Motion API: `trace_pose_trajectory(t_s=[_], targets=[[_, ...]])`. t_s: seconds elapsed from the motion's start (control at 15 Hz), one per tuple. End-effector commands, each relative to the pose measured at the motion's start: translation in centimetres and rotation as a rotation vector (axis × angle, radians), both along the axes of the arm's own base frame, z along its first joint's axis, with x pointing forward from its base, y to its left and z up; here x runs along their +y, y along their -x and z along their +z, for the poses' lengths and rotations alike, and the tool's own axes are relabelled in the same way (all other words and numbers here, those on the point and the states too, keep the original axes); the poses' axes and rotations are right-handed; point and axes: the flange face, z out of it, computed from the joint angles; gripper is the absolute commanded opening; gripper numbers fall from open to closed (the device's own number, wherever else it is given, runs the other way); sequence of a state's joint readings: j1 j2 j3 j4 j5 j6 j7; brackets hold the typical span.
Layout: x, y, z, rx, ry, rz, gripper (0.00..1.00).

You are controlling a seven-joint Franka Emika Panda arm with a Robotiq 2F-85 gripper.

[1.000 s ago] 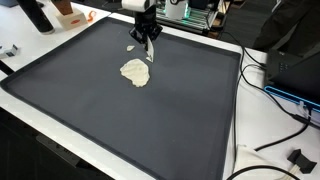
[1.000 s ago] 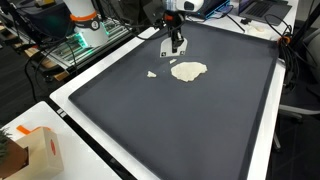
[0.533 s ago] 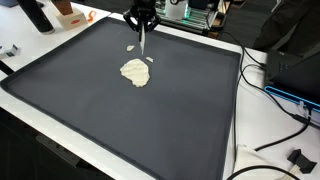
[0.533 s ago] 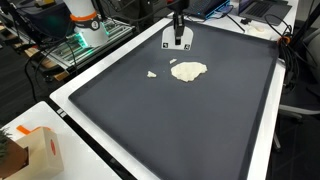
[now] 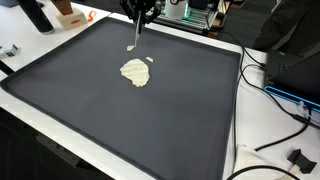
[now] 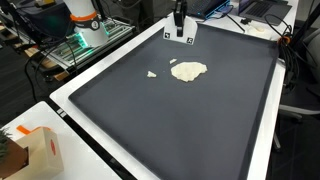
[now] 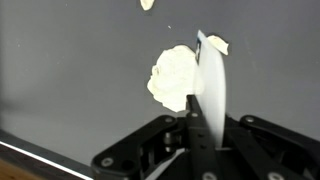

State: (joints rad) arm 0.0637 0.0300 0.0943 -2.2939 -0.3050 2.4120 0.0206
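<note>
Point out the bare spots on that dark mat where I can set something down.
The mat is bare from the cream lump to its near edge, and from the lump across to the side by the cables. It is crowded at the far edge: the tool holds a white blade beside crumbs just beyond the lump.

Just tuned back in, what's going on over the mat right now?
The arm's gripper is shut on a thin white flat blade, which hangs down from it over the far part of the dark grey mat. A pale cream dough-like lump lies on the mat, apart from the blade, with a small pale crumb beside it. Nothing is touching the lump at this moment.
</note>
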Motion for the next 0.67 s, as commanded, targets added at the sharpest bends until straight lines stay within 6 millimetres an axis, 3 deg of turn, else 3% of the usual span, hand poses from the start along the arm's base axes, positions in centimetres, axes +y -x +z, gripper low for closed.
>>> trace_pose_trajectory(t_s=[0.0,0.47,0.6], targets=[[0.0,0.1,1.0,0.024,0.014,-0.135,0.01],[-0.1,-0.4,2.4,0.011,0.007,-0.228,0.01],[-0.2,-0.9,2.0,0.008,0.006,-0.205,0.04]])
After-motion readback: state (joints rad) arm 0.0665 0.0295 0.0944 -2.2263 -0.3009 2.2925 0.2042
